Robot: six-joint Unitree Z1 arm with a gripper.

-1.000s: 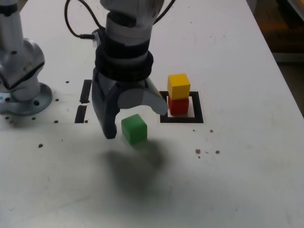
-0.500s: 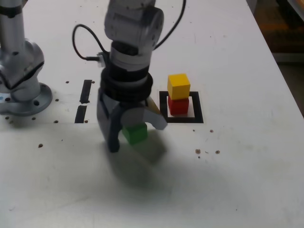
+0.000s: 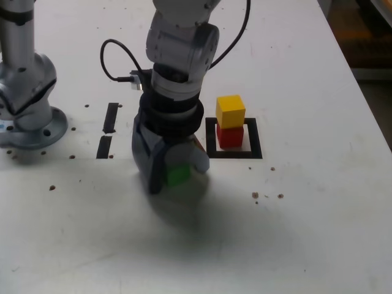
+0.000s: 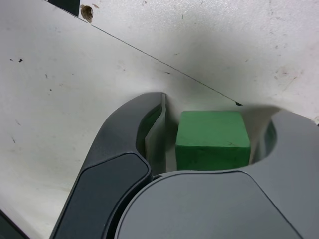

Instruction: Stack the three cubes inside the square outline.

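Three cubes in all: one green, one yellow, one red. Two are standing stacked, one is sitting apart.

Stack: the yellow cube (image 3: 231, 111) is resting on the red cube (image 3: 231, 138), which is sitting on the white middle of the one square outline (image 3: 256, 138). Two cubes high, one on each level.

Third: the green cube (image 4: 213, 137) is lying on the worktop (image 3: 306, 233), outside the outline, toward the exterior view's left and nearer that view's lower edge.

One pincer (image 3: 177, 176), two fingers. It is reaching down around the green cube and standing spread, one finger on each side; in the wrist view, gaps are showing between cube and fingers. Not pinching.

Also counting: two short black strips (image 3: 111, 117), lying one beyond the other toward the exterior view's left; one grey round-footed base (image 3: 33, 135), standing farther left; one dark cable (image 3: 110, 61), looping beside the arm.
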